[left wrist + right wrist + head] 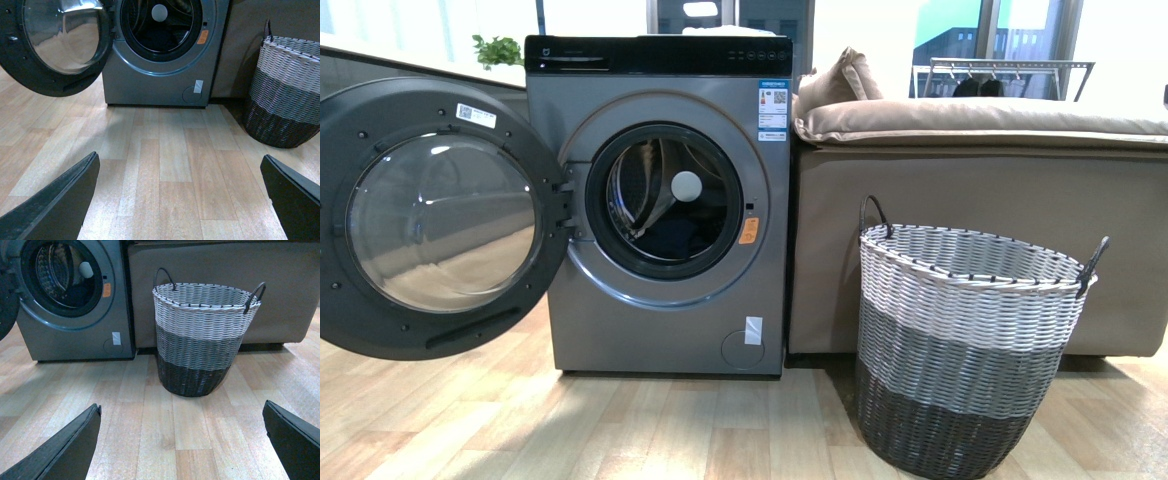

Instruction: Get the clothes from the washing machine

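The grey washing machine (650, 320) stands on the wooden floor, its round door (430, 215) swung wide open to the left. In the bottom of the drum lies a dark navy heap, the clothes (672, 238), partly hidden by the porthole rim. No arm shows in the front view. In the left wrist view my left gripper (177, 200) hangs open over bare floor, well short of the machine (150, 80). In the right wrist view my right gripper (180, 440) is open too, facing the basket, with nothing between its fingers (60, 450).
A grey-and-white woven basket (960, 340) with two dark handles stands right of the machine, in front of a tan sofa (980, 200). The open door (55, 50) juts out over the floor on the left. Wooden floor lies between the grippers and the machine.
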You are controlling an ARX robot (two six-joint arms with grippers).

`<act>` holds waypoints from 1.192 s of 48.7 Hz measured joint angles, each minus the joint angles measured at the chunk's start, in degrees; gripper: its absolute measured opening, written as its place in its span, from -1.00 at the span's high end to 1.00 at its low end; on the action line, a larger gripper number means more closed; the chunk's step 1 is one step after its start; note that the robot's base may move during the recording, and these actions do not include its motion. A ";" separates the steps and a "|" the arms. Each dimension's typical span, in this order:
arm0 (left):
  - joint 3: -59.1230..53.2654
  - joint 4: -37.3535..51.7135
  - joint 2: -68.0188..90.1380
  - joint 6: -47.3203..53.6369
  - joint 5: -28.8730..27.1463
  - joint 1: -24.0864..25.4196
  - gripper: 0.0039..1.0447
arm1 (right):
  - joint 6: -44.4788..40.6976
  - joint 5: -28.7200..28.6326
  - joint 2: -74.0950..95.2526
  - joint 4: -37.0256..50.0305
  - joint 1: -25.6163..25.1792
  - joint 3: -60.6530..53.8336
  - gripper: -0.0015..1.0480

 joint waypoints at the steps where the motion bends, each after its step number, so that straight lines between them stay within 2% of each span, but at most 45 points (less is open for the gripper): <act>1: 0.00 0.00 0.00 0.00 0.00 0.00 -0.88 | 0.00 0.00 0.00 0.00 0.00 0.00 -0.85; 58: 0.00 0.00 -0.04 0.00 0.00 0.00 -0.88 | 0.00 0.00 0.00 0.00 0.00 0.00 -0.85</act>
